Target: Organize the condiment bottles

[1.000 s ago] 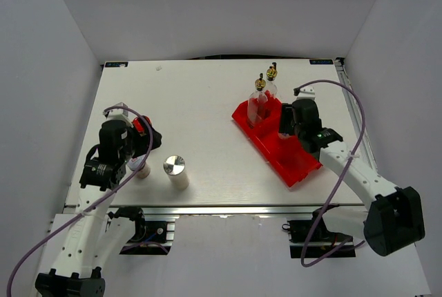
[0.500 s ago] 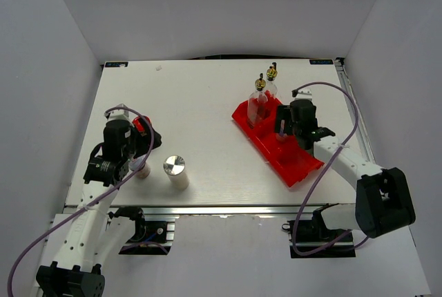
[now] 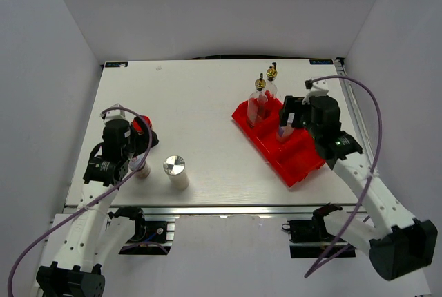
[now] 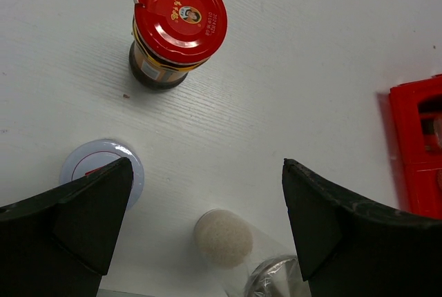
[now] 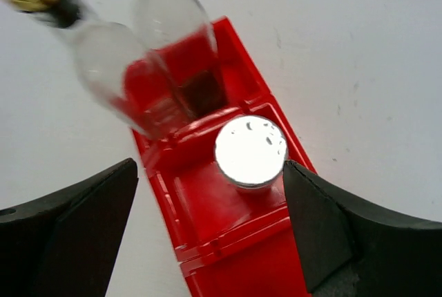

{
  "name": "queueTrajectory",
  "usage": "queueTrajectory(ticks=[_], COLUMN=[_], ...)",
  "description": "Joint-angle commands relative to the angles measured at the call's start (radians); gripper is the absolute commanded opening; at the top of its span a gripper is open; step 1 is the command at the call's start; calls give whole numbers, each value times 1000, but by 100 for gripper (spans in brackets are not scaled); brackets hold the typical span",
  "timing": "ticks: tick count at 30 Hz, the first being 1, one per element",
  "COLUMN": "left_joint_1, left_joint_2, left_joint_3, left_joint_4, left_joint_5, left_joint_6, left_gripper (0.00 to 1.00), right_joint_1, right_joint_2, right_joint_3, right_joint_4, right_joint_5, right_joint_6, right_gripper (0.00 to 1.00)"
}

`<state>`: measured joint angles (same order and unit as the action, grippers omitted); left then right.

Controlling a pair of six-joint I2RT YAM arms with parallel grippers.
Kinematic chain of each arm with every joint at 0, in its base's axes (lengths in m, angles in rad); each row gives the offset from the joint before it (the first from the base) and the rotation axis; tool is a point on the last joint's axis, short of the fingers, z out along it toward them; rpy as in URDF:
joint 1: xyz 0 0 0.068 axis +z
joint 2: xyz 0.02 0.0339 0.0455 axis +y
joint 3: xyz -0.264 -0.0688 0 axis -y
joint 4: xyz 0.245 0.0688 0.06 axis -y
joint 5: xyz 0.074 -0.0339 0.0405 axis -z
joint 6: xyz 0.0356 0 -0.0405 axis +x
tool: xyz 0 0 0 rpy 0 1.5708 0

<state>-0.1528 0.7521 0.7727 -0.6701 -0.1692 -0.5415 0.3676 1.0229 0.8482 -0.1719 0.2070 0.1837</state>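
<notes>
Right claw [image 5: 208, 166] is wide open, holding nothing, and hangs over the bin [image 5: 235, 255]. The bin shaker [image 5: 250, 150] stands upright in the compartment next to the two bottles [image 5: 103, 55], free of both fingers. Left claw [image 4: 206, 166] is also wide open and empty, over three items on the worktop [image 3: 200, 117]: jar [image 4: 179, 17] ahead, left shaker [image 4: 97, 162] partly hidden by one finger, right shaker [image 4: 222, 237] near the lower edge of the wrist view. Judged step: the left arm picks its next item, with about half the set binned. The left shaker sits off-centre, so closing now would likely clip its lid or tip it. Better to shift the claw sideways until the shaker lies midway between the fingers, descend below the lid, then close on the body. Keep clear of the jar and right shaker, both near. The right arm should lift straight up so it does not brush the bottles' tops.
</notes>
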Motion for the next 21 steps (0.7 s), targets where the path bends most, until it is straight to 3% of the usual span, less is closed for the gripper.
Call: queueTrajectory(ticks=[1,3,7,10,16,21], left_joint_1=[-4,-4,-4,-4,-4,-4], left_joint_2=[0,7,18,27,32,27], left_joint_3=[43,53,65,62,60,69], left_joint_4=[1,-8,-8,-2,0,3], left_joint_5=[-36,-55,-78,-79,-87,-95], left_joint_6=[-6,-6,-12,-21,-25,-25], left_gripper=[98,98,98,98,98,98], right_joint_1=[17,65,432,566,698,726], right_joint_2=[-72,-67,31,163,396,568], right_joint_3=[57,71,103,150,239,288], right_joint_4=[-44,-49,-60,-49,66,201], right_joint_5=[-216,-392,-363,-445,-455,-491], right_joint_6=[-53,-108,-341,-404,-444,-421], right_gripper=[90,89,90,89,89,89])
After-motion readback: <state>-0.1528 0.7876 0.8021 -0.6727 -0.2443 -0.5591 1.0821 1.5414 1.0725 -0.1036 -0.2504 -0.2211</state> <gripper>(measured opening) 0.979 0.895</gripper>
